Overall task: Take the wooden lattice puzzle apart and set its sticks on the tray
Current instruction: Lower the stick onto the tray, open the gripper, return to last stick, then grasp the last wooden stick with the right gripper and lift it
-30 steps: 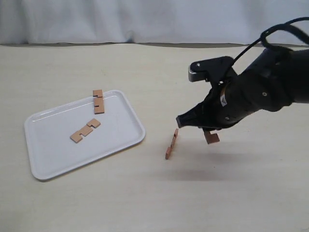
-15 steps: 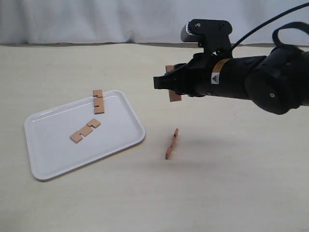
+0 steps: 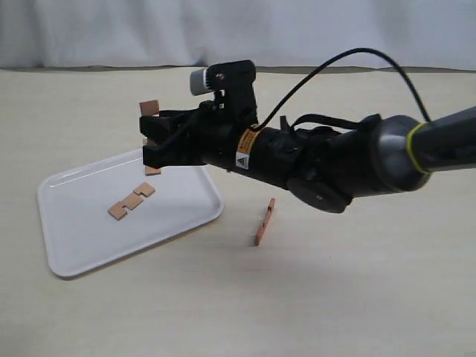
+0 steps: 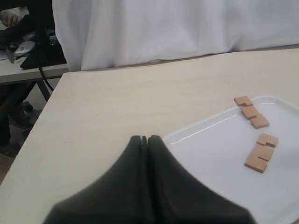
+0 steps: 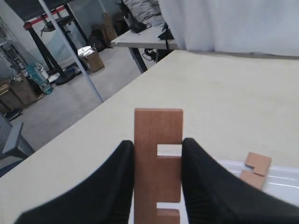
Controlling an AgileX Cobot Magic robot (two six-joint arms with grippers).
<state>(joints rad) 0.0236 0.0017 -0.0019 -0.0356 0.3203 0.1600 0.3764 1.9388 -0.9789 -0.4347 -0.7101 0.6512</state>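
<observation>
No interlocked wooden lattice puzzle shows, only single sticks. My right gripper has reached across and hangs over the far corner of the white tray, shut on a notched stick. The right wrist view shows that stick clamped by its edges between the fingers, its end past the tips. Two sticks lie on the tray, one mid-tray and one at the far rim, partly hidden by the gripper. Another stick stands on edge on the table. My left gripper is shut on nothing beside the tray.
The long black right arm stretches over the table from the right side to the tray. A white curtain hangs behind the far table edge. The left arm does not appear in the exterior view.
The right gripper has carried its stick up and leftward, from beside the stick on the table to above the tray's far corner. The sticks on the tray and table have not moved.
</observation>
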